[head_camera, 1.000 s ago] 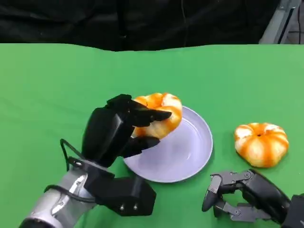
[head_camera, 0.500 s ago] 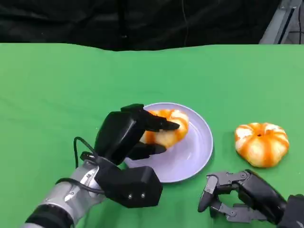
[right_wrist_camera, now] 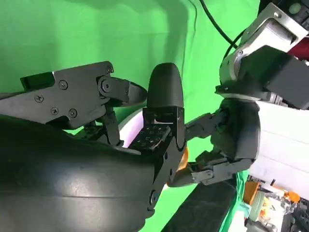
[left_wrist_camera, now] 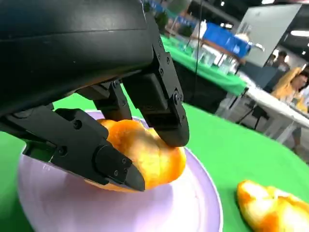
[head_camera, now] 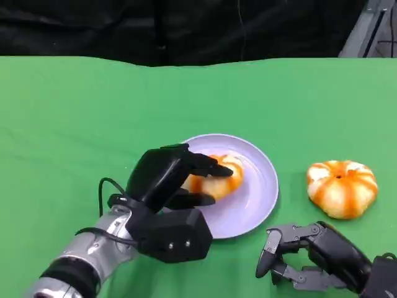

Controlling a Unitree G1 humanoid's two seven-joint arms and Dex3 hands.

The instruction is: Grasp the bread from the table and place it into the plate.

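Over the plate, the left robot hand has lowered the bread it still grasps onto the dish, so only letting go remains.

A table covered in bright green cloth fills the foreground. Behind its far edge hangs a dark black backdrop. Beyond the table, the left wrist view shows another green-topped table, a white table and blurred people under ceiling lights.

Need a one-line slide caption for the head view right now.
Left hand holds a bread on the purple plate; second bread waits beside the right hand.
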